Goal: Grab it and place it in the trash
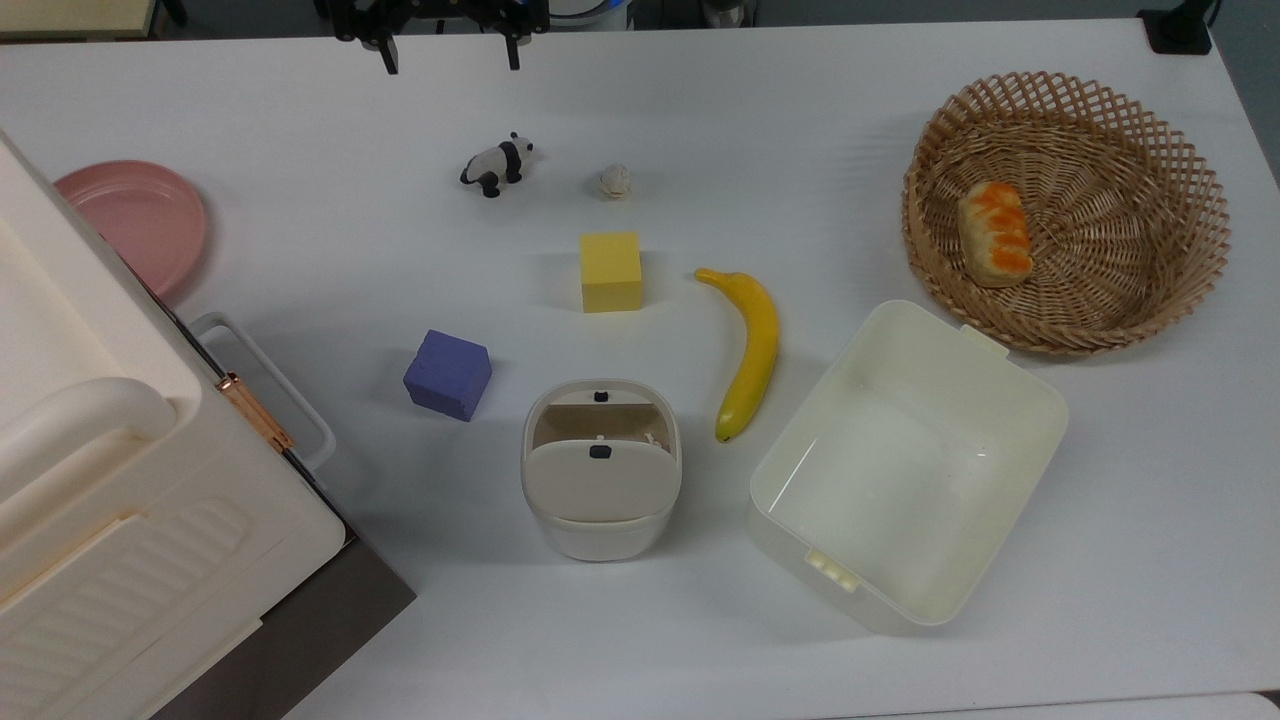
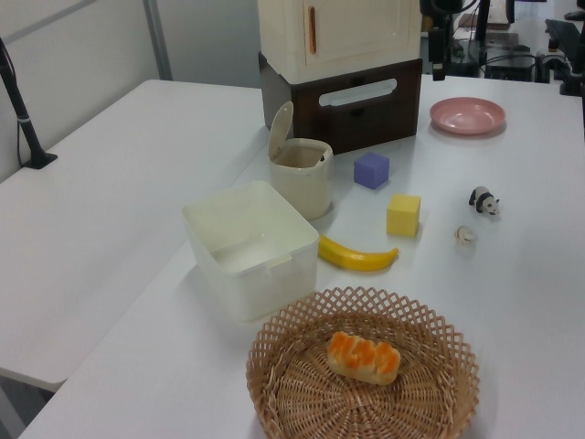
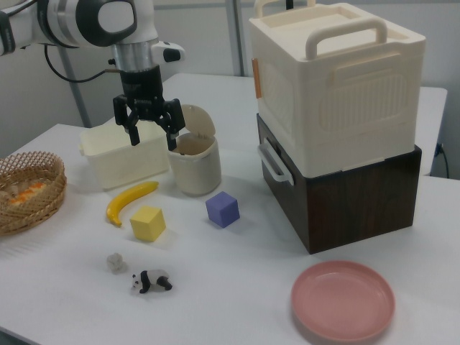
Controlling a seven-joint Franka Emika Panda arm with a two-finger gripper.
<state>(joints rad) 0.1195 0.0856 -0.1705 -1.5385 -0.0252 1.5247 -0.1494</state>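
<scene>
Gripper point(image 3: 152, 135) is seen whole in the right view, jaws spread wide and empty; lump point(image 1: 615, 181) is seen untouched beside panda point(image 1: 497, 163) in the top view.

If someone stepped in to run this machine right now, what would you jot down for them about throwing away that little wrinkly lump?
End effector: open, holding nothing, raised above the table.
Lump: on the table, untouched, to the right of the panda in the top view, apart from the yellow cube.
Trash bin: lid tipped open, beyond the yellow cube from the lump, beside the banana.
Done: nothing yet.
Left: come down on the lump, grip it, carry it to the bin, drop it in.
</scene>
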